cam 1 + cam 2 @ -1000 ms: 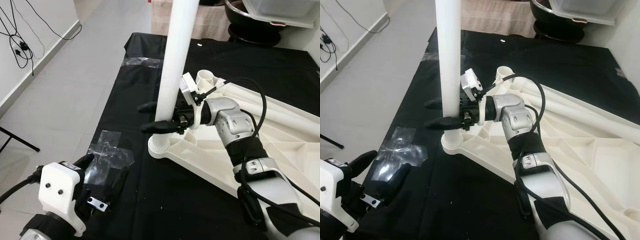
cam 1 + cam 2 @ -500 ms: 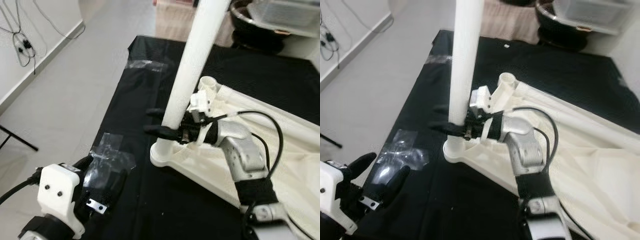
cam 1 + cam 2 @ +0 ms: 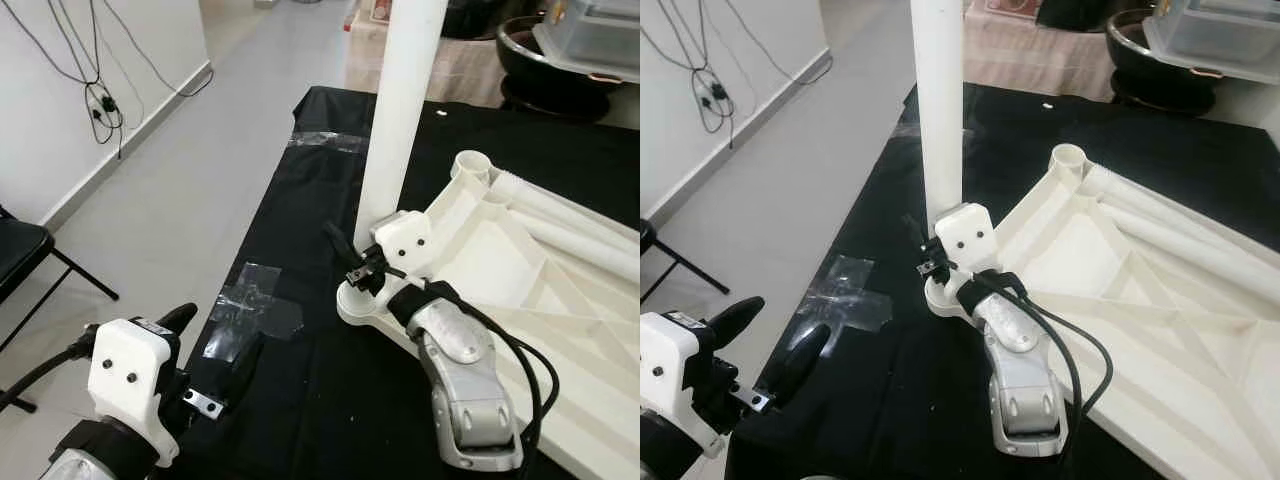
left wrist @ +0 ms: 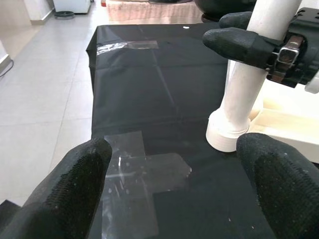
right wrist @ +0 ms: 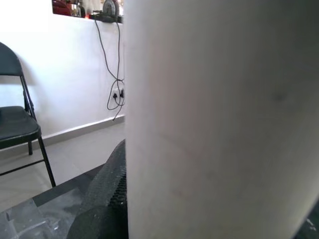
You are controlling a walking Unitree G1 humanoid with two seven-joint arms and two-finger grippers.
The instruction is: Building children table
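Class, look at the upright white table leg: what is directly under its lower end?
The table leg stands in a round white corner socket of the overturned tabletop, which lies on a black sheet. The leg's own end is hidden inside the socket.

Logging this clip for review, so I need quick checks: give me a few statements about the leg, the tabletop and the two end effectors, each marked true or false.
1. The white leg stands upright in a corner socket of the tabletop. True.
2. The right end effector grips the leg just above the socket. True.
3. The left end effector holds a second leg. False: it is open and empty, low over the black cloth.
4. The tabletop lies on bare floor tiles. False: it lies on the black cloth.
5. Clear tape is stuck on the cloth near the left end effector. True.
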